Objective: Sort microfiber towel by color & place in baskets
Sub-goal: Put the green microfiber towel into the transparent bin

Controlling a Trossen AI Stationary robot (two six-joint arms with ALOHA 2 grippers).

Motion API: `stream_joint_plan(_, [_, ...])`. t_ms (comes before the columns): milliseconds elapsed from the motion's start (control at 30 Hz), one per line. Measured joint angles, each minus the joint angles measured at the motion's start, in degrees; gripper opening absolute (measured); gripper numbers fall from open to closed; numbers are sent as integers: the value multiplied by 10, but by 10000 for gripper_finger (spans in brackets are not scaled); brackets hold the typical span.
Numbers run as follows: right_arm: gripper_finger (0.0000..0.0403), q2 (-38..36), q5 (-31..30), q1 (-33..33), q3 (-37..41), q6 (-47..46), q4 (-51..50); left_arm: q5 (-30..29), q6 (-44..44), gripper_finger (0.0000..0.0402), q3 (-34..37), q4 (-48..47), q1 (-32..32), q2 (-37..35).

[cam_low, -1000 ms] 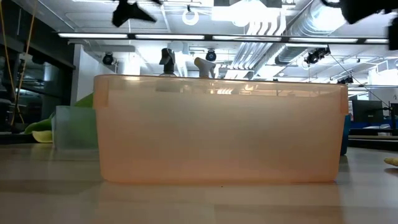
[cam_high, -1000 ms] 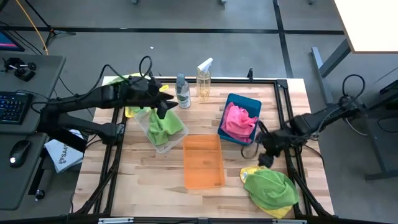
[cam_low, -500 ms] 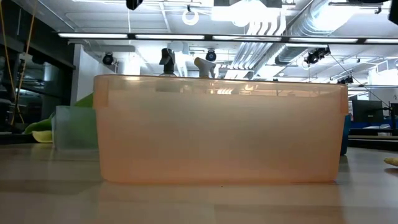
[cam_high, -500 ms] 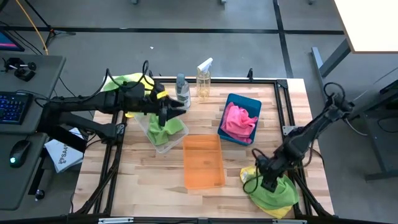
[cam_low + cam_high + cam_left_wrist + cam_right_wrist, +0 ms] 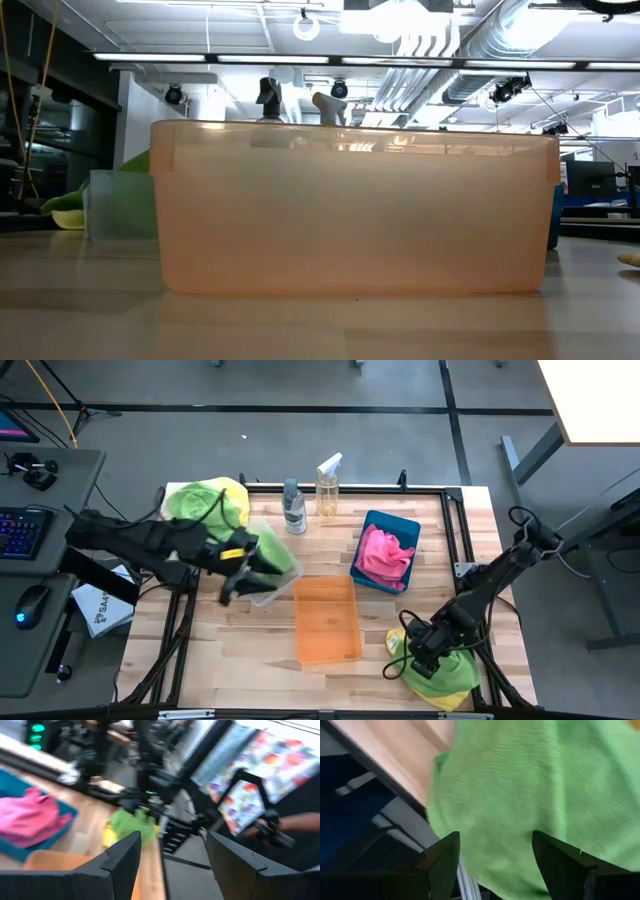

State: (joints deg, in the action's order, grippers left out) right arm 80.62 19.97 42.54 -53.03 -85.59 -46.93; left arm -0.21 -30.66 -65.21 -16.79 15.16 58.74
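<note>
My right gripper (image 5: 420, 652) stands open, pointing steeply down over a lime green towel (image 5: 445, 668) at the table's near right corner. In the right wrist view its fingers stand on either side above that towel (image 5: 520, 795); I cannot tell whether they touch it. A yellow towel (image 5: 402, 637) lies beside the green one. My left gripper (image 5: 245, 575) hovers open and empty by the clear basket (image 5: 270, 592), which holds a green towel (image 5: 283, 557). The teal basket (image 5: 398, 525) holds a pink towel (image 5: 383, 552). The orange basket (image 5: 327, 618) stands mid-table.
Two spray bottles (image 5: 293, 507) (image 5: 327, 488) stand at the far edge. Green and yellow towels (image 5: 205, 500) are piled at the far left corner. In the low view the orange basket (image 5: 355, 210) fills the foreground. Black frame rails run along the table's left and right sides.
My left gripper has risen from above the clear basket and swung toward the table's near edge, turning to point almost level toward the right. My right gripper has gone from beside the teal basket toward the near edge and down over the green towel. Both have stayed open.
</note>
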Motion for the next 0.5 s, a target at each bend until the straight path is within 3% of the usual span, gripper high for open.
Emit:
stream_joint_plan(200, [226,1,-40,0,-38,-31,-119,-46,27,213,0,0,56,-37])
stream_joint_plan(500, [186,1,-64,0,-23,-9,-109,-88,24,213,0,-1,90,-28])
